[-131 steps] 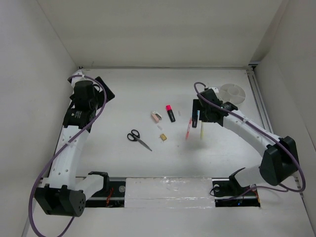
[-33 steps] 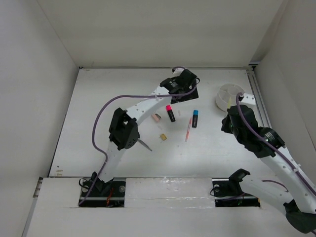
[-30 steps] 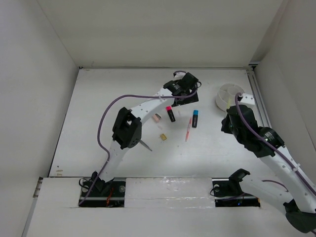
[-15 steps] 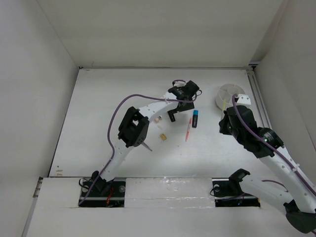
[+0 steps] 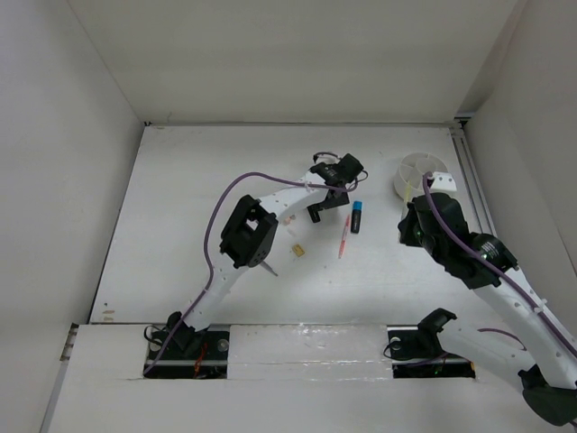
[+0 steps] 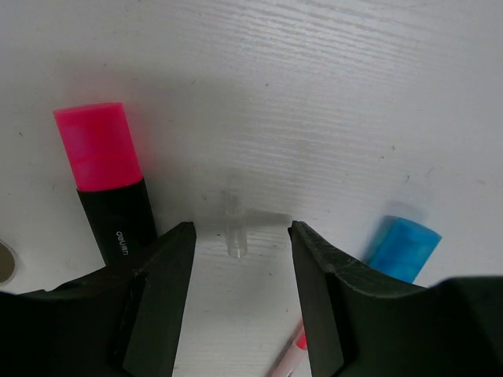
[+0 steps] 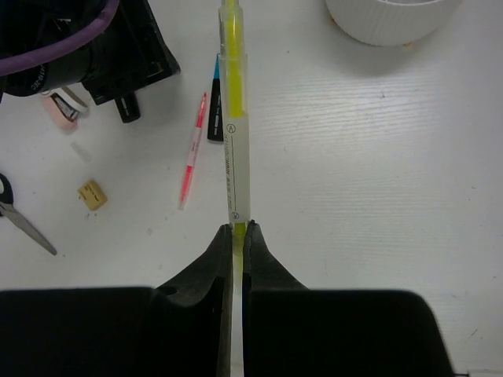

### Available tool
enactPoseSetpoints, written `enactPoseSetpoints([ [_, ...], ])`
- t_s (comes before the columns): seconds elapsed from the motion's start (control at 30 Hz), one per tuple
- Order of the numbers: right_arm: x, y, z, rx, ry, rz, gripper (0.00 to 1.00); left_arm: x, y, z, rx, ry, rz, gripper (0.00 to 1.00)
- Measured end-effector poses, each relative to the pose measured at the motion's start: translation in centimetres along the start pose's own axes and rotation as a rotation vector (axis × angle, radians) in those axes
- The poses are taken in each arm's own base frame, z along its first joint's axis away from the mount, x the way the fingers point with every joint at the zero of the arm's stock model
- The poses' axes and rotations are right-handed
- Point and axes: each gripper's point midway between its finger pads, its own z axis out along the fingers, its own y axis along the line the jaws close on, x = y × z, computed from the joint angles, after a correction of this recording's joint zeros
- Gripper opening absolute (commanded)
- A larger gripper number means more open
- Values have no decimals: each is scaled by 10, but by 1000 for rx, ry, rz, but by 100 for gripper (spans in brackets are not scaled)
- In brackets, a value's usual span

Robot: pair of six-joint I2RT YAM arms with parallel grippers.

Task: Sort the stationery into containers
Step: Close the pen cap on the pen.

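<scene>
My left gripper (image 6: 240, 255) is open and low over the table, between the pink-capped marker (image 6: 102, 157) and the blue-capped marker (image 6: 402, 247). A small clear piece (image 6: 234, 228) lies just beyond its tips, touching neither finger. From above, the left gripper (image 5: 326, 200) hides the pink-capped marker. My right gripper (image 7: 239, 228) is shut on the yellow pen (image 7: 234, 118), held above the table with its tip towards the white bowl (image 7: 385, 23). The pink pen (image 5: 343, 236), the tan piece (image 5: 297, 249) and the eraser (image 5: 287, 216) lie on the table.
The bowl (image 5: 401, 176) stands at the back right beside a rail along the table's right edge. The scissors (image 7: 23, 220) lie left of the tan piece (image 7: 92, 194), partly under the left arm in the top view. White walls enclose the table.
The left gripper came down and to the right, settling between the two markers, and its jaws narrowed. The right arm shifted slightly and took hold of the yellow pen.
</scene>
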Motion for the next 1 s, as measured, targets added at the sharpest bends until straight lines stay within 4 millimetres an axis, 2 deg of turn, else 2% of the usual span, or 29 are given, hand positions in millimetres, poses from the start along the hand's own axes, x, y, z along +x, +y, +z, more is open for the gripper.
enactPoseSetpoints([
  [0.3, 2, 5, 0, -18, 4, -11, 0, -1, 4, 4, -22, -15, 1, 43],
  [0.77, 2, 5, -1, -21, 1, -11, 0, -3, 8, 6, -53, -25, 6, 43],
  [1.0, 0, 5, -3, -26, -7, -6, 0, -2, 12, 7, -74, -26, 14, 30],
])
